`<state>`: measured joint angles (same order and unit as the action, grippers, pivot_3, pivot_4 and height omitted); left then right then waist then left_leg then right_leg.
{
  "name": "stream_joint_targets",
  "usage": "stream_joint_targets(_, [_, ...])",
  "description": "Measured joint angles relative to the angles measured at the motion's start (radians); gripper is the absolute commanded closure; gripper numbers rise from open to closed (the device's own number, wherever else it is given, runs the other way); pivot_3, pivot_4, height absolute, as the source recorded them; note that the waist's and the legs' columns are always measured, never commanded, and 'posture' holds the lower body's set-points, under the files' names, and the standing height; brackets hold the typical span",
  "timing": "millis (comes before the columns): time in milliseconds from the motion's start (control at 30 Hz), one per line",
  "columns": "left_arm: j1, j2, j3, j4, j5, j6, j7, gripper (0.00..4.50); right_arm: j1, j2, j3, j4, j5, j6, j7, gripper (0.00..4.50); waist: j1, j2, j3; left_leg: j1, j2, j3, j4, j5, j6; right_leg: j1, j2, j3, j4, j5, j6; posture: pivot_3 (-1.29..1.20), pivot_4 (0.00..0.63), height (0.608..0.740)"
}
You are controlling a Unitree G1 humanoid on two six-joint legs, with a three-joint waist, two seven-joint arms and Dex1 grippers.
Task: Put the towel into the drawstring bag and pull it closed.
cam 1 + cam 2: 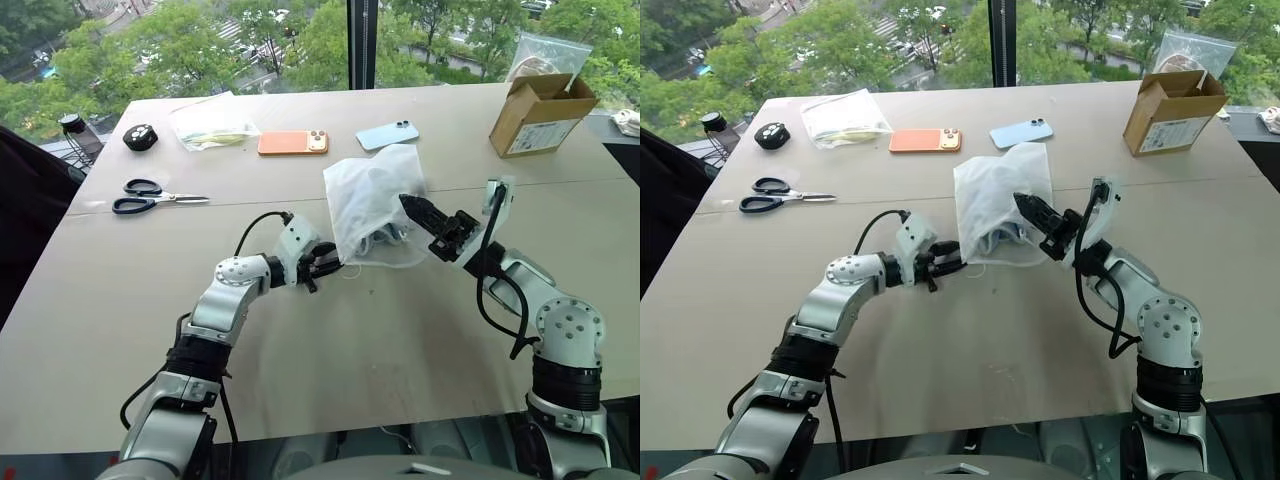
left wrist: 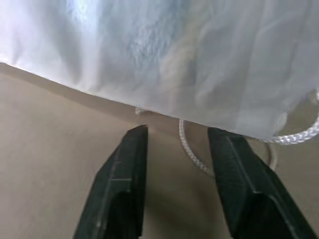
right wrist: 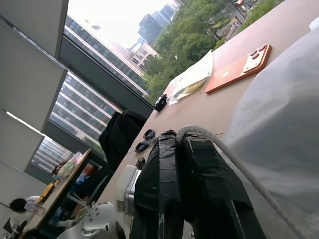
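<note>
With the towel already inside the drawstring bag, the right gripper clenched on the bag's cord held the bag up mid-surface while the left gripper, parted, neared a loose cord, the closing pull seemingly next.

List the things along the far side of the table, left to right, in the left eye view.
Black round device → clear zip bag → orange phone → light blue phone → cardboard box.

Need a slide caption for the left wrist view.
Open left gripper at the drawstring bag edge, white cord between its fingers, towel showing through.
</note>
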<state>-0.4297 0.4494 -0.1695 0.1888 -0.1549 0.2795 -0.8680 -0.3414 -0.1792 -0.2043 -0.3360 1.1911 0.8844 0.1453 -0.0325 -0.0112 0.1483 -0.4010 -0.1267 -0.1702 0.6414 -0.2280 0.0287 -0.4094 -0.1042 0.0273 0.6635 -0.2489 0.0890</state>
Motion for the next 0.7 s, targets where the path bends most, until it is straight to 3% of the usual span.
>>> stream_joint_targets(200, [0.007, 0.003, -0.035, -0.012, 0.046, -0.057, 0.010, 4.44, 0.001, -0.002, 0.000, 0.000, 0.000, 0.000, 0.000, 4.50, 0.001, 0.003, -0.002, 0.002, 0.000, 0.000, -0.002, 0.000, 0.000, 0.001, 0.000, 0.000, 0.000, 0.000, 0.000, 0.00, 0.150, 0.740])
stream_joint_targets(467, [0.072, -0.081, 0.062, -0.012, 0.045, -0.088, 0.224, 4.44, 0.001, -0.006, 0.000, 0.000, 0.003, 0.000, 0.001, 4.50, -0.002, 0.003, -0.002, 0.003, 0.000, -0.001, -0.002, 0.000, 0.000, 0.002, 0.000, 0.000, 0.000, 0.000, 0.000, 0.00, 0.150, 0.740])
stream_joint_targets(700, [0.127, -0.202, 0.321, -0.047, -0.023, -0.042, 0.537, 4.44, 0.001, -0.011, 0.000, 0.003, 0.005, 0.000, 0.003, 4.50, -0.003, 0.003, -0.002, 0.002, 0.000, 0.000, -0.003, 0.000, 0.000, 0.001, 0.000, 0.000, -0.001, 0.000, 0.000, 0.00, 0.150, 0.740])
